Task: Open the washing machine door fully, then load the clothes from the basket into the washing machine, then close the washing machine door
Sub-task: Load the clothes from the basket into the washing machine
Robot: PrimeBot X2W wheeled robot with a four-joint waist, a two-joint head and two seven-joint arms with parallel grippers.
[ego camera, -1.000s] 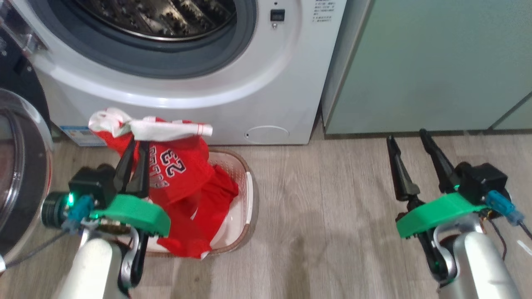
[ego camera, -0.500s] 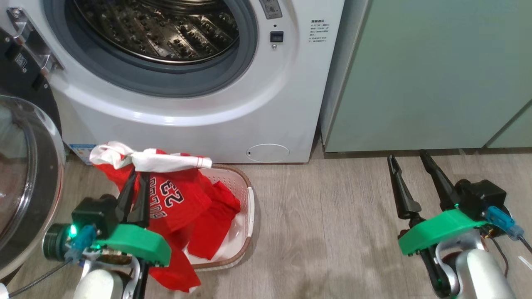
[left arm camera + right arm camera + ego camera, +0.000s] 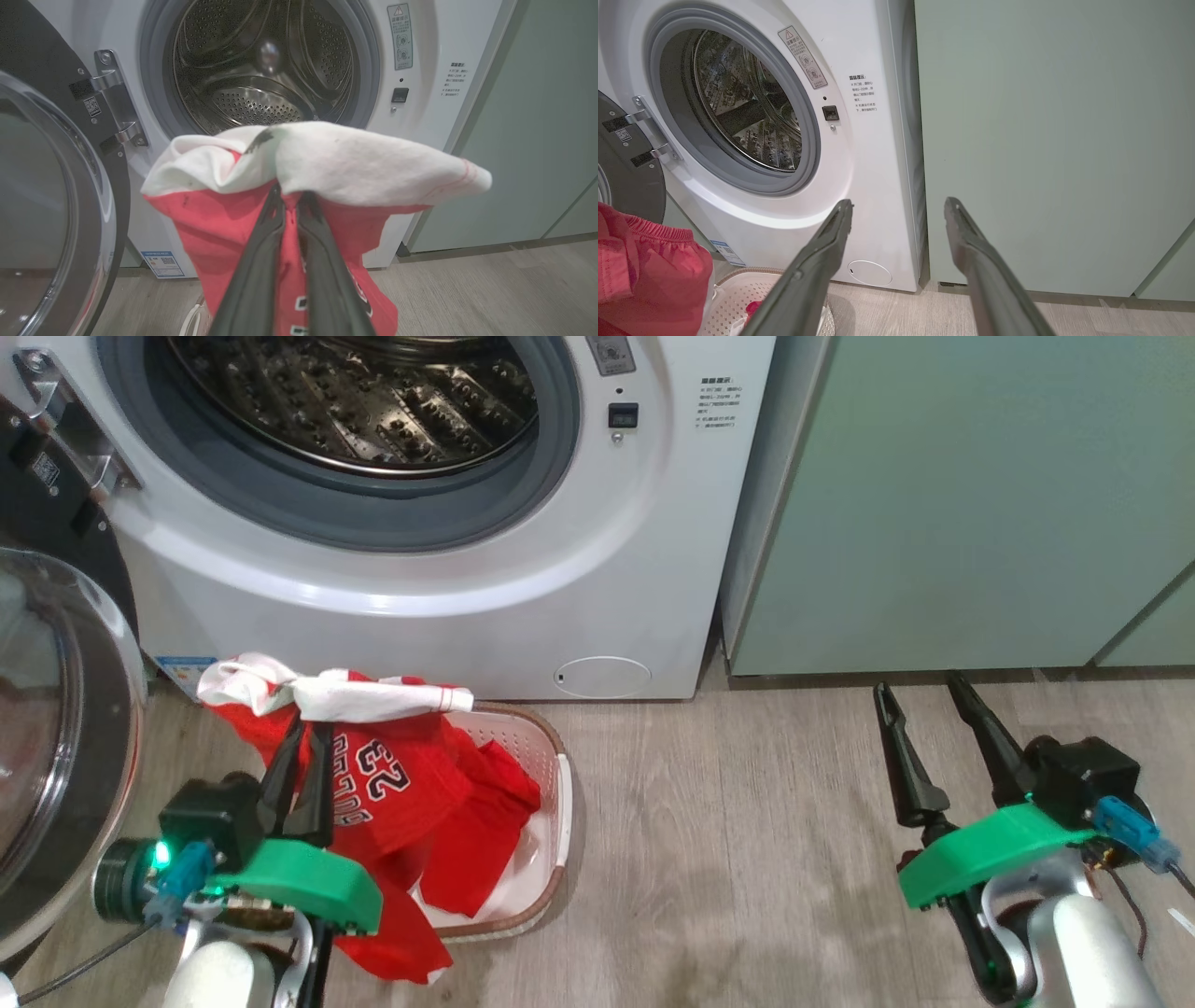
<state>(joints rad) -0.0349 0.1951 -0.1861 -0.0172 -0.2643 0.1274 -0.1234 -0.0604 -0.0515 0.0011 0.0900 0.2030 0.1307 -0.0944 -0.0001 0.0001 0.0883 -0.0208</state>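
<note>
Hanging limp in the head view, the bright red fabric garment with white trim and lettering (image 3: 401, 775) is clamped in the left jaws, its tail draped into the cream-white perforated plastic basket (image 3: 509, 733); the round black-rimmed glass door (image 3: 56, 728) stands open beside the white front-loading washer (image 3: 597, 569). Left wrist view: jaws pinched on red cloth under the white trim, steel drum (image 3: 261, 98) beyond. Right wrist view: right jaws wide apart, empty, facing a pale green cabinet (image 3: 1041, 140). Soft, light, floppy — best held bunched near the trim
</note>
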